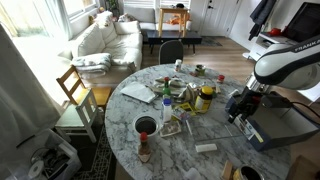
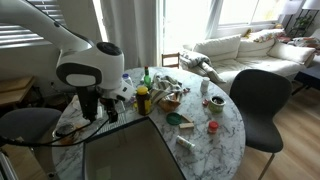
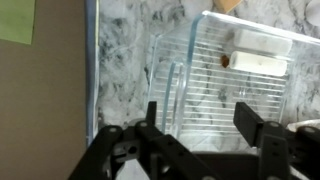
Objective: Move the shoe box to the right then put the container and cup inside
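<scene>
A clear plastic container (image 3: 215,70) with a white block inside lies on the marble table (image 1: 190,160). In the wrist view my gripper (image 3: 203,125) is open, low over the container's near end, with the container's left wall between the two fingers. In both exterior views the gripper (image 1: 240,108) (image 2: 104,108) hangs just beside the open grey shoe box (image 1: 272,128) (image 2: 130,150). A dark cup (image 1: 146,126) stands toward the table's front, well away from the gripper.
Clutter fills the middle of the table: a yellow jar (image 1: 205,99), a small bottle (image 1: 166,108), a green lid (image 2: 174,119) and a ketchup bottle (image 1: 144,148). Chairs (image 2: 262,100) stand around the table. The box edge (image 3: 40,100) borders the container.
</scene>
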Robot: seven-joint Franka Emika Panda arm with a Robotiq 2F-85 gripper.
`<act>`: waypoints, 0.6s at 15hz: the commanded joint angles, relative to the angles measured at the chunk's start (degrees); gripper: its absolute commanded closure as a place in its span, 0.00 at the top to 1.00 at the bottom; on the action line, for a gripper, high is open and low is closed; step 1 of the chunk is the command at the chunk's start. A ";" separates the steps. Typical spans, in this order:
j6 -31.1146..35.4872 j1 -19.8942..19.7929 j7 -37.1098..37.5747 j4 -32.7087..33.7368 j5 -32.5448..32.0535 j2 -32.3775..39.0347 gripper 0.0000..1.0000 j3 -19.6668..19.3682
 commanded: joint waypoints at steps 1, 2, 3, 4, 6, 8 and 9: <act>-0.21 -0.17 0.90 0.50 -0.35 1.85 0.54 0.24; -0.62 -0.31 0.69 0.68 -0.19 1.99 0.47 0.20; -1.03 -0.41 0.40 0.91 0.10 2.09 0.39 0.20; -2.04 -0.53 -0.37 1.25 0.70 2.15 0.28 0.23; -3.61 -0.82 -1.33 1.61 1.46 1.83 0.15 0.14; -5.93 -1.39 -2.56 2.20 2.01 1.65 0.01 -0.15; -6.86 -1.64 -2.56 2.56 1.63 1.64 0.00 -0.33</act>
